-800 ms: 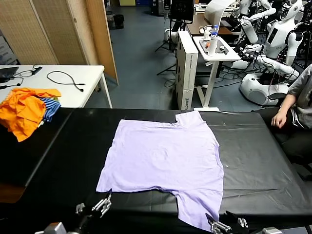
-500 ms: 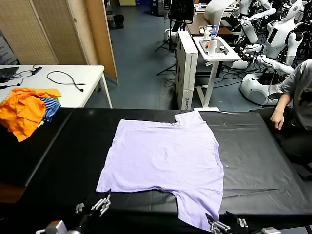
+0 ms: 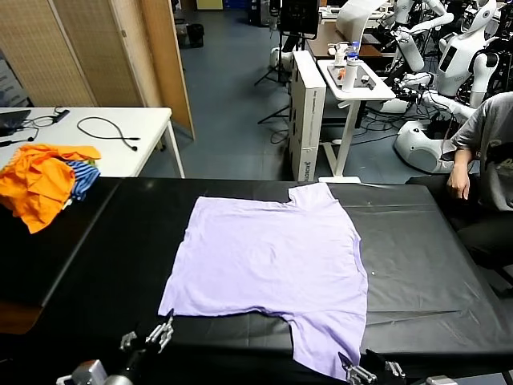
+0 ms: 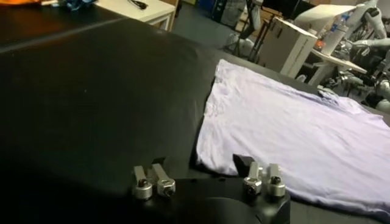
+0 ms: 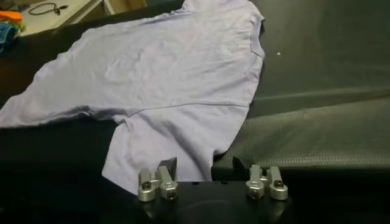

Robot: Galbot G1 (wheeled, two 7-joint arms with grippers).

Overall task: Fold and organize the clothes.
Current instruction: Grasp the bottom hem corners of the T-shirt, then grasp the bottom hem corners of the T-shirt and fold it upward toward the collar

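Pincers, left (image 3: 147, 338) and right (image 3: 370, 372), gape empty at my bench (image 3: 433, 265) edge; T-shirt (image 3: 272, 265) flat, unfolded.

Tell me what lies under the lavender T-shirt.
The T-shirt lies spread flat on the black table, whose cover shows all around it. Whatever may sit beneath the cloth is hidden; no bulge shows. Its underside cannot be seen.

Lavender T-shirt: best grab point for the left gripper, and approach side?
Take the T-shirt at its near-left hem corner, coming from the robot's side of the black table. It lies flat; that corner sits just beyond the left gripper, whose fingers stand apart.
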